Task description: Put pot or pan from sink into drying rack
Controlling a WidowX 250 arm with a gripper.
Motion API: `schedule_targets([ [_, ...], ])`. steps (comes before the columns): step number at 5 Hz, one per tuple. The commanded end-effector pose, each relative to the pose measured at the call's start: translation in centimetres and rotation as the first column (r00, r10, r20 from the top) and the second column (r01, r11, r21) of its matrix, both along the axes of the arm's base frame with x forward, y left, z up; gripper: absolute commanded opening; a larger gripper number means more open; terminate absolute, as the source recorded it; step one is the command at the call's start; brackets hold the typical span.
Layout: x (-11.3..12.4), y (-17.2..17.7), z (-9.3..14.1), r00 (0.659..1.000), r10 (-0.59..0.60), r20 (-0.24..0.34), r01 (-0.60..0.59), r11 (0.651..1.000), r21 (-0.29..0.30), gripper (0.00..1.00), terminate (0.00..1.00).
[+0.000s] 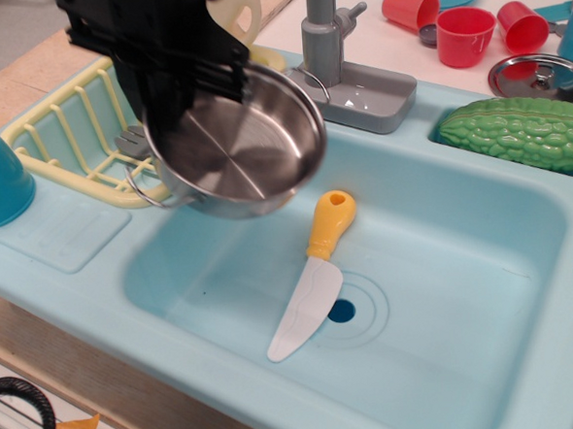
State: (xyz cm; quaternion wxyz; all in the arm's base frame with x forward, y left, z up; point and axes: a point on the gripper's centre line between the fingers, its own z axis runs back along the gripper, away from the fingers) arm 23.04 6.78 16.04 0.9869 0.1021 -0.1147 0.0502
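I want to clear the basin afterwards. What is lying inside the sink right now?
Only a toy knife lies in the sink, its blade beside the drain. The pot hides the far-left corner.
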Motion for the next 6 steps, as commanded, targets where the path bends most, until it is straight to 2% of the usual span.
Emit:
schedule_targets([
  [1,1.5,4.1,1.8,0.998,-0.002,0.07,-0.002,0.999,0.047,0.0,0.0],
  [3,1.5,8.3,1.6,0.99,-0.012,0.138,0.003,0.998,0.062,0.0,0.0],
  [4,1.5,9.4,0.2,0.984,-0.041,0.175,0.04,0.999,0.011,1.0,0.0],
  [6,1.5,9.4,0.2,0.984,-0.041,0.175,0.04,0.999,0.011,1.0,0.0],
])
